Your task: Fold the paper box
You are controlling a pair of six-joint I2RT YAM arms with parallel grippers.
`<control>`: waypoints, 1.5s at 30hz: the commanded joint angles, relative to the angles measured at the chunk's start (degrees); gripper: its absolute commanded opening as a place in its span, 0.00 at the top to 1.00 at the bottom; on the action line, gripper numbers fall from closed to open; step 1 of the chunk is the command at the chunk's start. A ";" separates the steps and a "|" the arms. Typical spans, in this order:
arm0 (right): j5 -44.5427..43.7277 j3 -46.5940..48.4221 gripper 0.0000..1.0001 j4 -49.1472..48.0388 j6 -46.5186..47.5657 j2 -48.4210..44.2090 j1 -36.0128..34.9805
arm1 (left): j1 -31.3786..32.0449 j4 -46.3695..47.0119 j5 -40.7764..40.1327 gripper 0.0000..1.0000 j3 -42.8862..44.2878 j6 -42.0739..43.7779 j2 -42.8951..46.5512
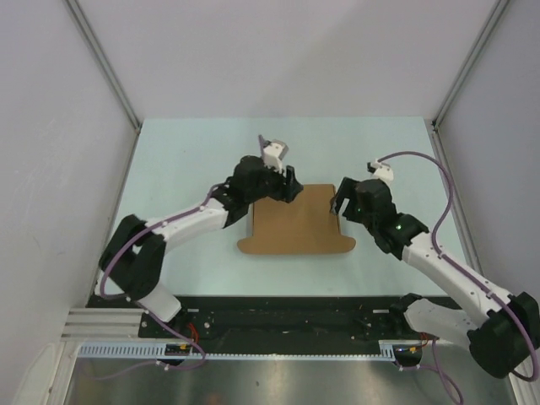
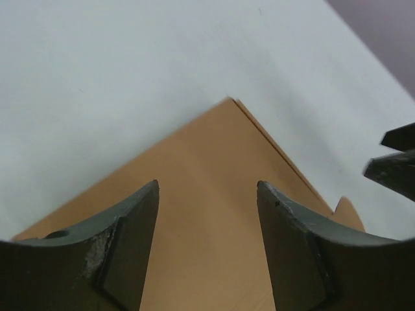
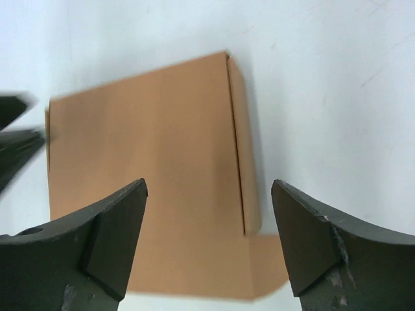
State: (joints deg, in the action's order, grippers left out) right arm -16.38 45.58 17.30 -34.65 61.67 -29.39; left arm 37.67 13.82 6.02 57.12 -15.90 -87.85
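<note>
The paper box (image 1: pixel 295 222) lies flat on the table's middle as a brown cardboard sheet, with rounded flaps at its near corners. My left gripper (image 1: pixel 285 189) hovers over its far left corner. In the left wrist view the left gripper (image 2: pixel 207 184) is open, with only the paper box (image 2: pixel 214 194) below the gap. My right gripper (image 1: pixel 341 202) is at the sheet's far right edge. In the right wrist view the right gripper (image 3: pixel 209 183) is open above the paper box (image 3: pixel 142 142), and a narrow side flap (image 3: pixel 243 149) is creased along the right.
The pale table (image 1: pixel 186 160) is closed in by grey side walls and slanted corner posts (image 1: pixel 105 67). A black rail with cable track (image 1: pixel 278 325) runs along the near edge by the arm bases. The right arm's purple cable (image 1: pixel 443 181) loops over the right side.
</note>
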 commanded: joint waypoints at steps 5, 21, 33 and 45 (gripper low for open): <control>-22.07 1.09 0.24 18.20 -1.46 -4.36 -21.12 | 4.78 -3.28 2.16 0.34 3.79 4.03 -7.42; -32.56 3.91 0.22 34.99 -8.93 -0.59 -34.24 | 3.73 -10.75 2.15 0.34 11.25 9.13 -16.82; -25.99 -6.81 0.19 20.61 -23.96 -5.31 -28.72 | 1.18 -13.47 -1.80 0.35 10.91 8.69 -20.17; -4.64 -31.06 0.25 -8.65 -34.68 -32.93 -7.02 | -1.81 -13.30 -5.93 0.36 8.27 6.23 -20.08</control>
State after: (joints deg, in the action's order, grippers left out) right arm -29.78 18.55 23.29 -64.16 29.74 -42.68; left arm 36.60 4.47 4.29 67.85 -9.04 -107.15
